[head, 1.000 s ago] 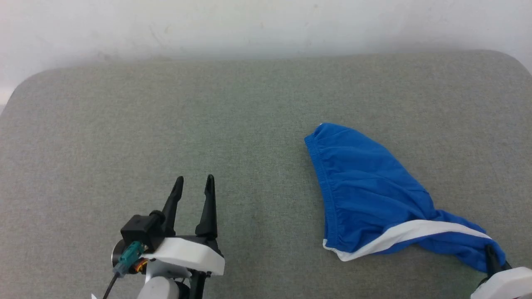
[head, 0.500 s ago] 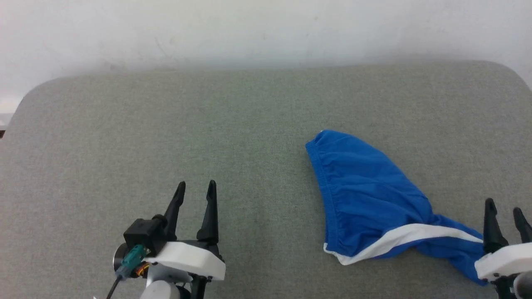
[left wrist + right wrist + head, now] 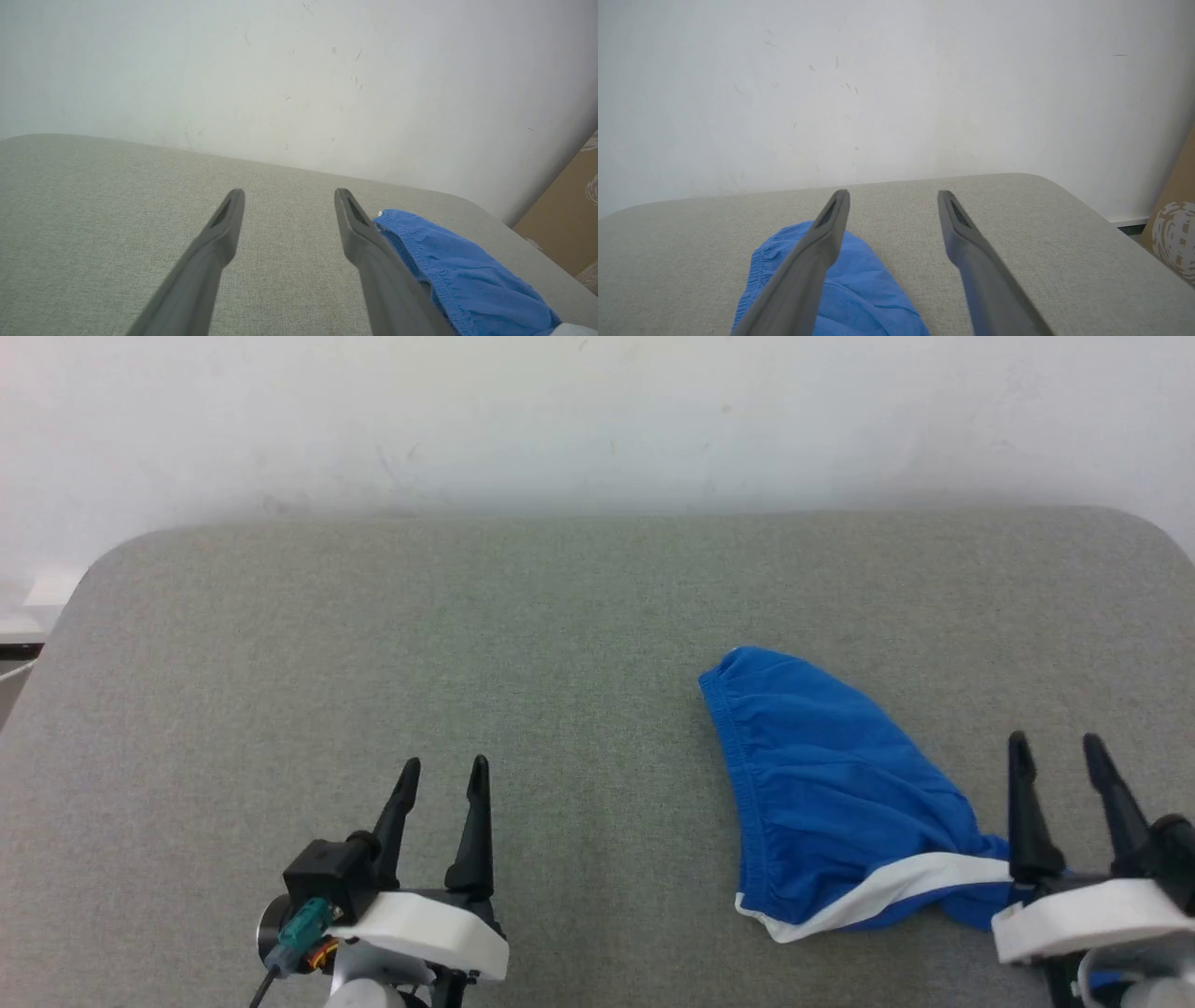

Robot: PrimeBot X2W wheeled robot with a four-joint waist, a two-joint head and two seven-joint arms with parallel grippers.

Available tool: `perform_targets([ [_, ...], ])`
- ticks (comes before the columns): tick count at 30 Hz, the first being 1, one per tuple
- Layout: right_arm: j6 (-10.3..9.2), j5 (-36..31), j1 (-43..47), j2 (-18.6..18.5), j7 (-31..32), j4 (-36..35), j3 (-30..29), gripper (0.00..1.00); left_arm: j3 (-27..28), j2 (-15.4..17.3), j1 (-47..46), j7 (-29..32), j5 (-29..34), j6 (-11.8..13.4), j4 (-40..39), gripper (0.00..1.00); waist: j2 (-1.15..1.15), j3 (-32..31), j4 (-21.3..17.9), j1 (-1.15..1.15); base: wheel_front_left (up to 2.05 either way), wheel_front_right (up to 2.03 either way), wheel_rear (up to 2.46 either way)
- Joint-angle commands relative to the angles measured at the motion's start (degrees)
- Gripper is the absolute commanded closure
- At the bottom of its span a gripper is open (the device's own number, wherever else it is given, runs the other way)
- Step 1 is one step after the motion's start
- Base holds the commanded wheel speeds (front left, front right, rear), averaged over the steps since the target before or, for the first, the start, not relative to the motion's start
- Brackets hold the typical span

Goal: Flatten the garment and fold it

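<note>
**One pair of shorts, two free hands**

We count one garment (image 3: 822, 784): a small pair of bright blue shorts on the right half of the grey desk (image 3: 467, 616). It lies in a rumpled wedge that is neither flat nor folded. Its gathered waistband (image 3: 738, 775) runs down the left edge, and a white stripe (image 3: 878, 891) crosses the near edge. The near-right end bunches up and passes under the right arm's pale housing, so we cannot see how that end lies.

There are two hands, each with two dark fingers. The left hand (image 3: 445, 763) hovers over bare desk at the near left, well apart from the cloth, with its fingers spread and nothing between them. The right hand (image 3: 1055, 739) sits over the near-right end of the shorts. Its fingers are also spread, and in the right wrist view only grey desk and the shorts lying on it show in the gap, so we judge that it holds nothing.

The fabric looks thin, light and limp. We expect it to drape, to slide on the desk covering and to drag its folds along if pulled from one point. The elastic will probably want to pucker back. We would pinch it at two corners together, either the two waistband ends or a waistband end and a hem, and draw them apart to spread it flat.
</note>
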Motion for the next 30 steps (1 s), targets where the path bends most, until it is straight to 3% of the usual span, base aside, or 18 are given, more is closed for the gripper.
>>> perform_targets([
  [1,-0.10,-0.6,1.8,0.4,-0.5,-0.9,0.7,0.00,-0.1,0.0,0.5,-0.3,0.5,0.2,0.1,0.00,0.00,-0.3,-0.1,0.00,0.00,0.00,0.00],
  [8,-0.10,-0.7,6.6,1.0,0.8,-4.3,3.0,0.00,-3.6,0.0,-0.8,-0.3,1.8,-0.3,1.8,0.00,0.00,-0.1,-0.9,0.00,0.00,0.00,0.00],
  [15,-0.10,0.3,7.2,1.1,1.7,-6.4,3.7,0.00,-18.1,0.0,-8.7,0.3,2.8,-2.1,9.6,0.00,0.00,2.3,-2.6,0.00,0.00,0.00,0.00],
  [22,-0.10,-0.1,5.4,1.1,1.6,-7.7,5.0,0.00,-31.1,0.0,-19.8,2.6,0.8,-1.8,16.9,0.00,0.00,5.3,-5.6,0.00,0.00,0.00,0.00],
  [30,-0.10,0.4,3.9,1.1,1.4,-8.7,5.6,0.00,-41.9,0.0,-29.6,10.6,-1.5,-2.1,28.4,0.00,0.00,9.2,-7.9,0.00,0.00,0.00,0.00],
])
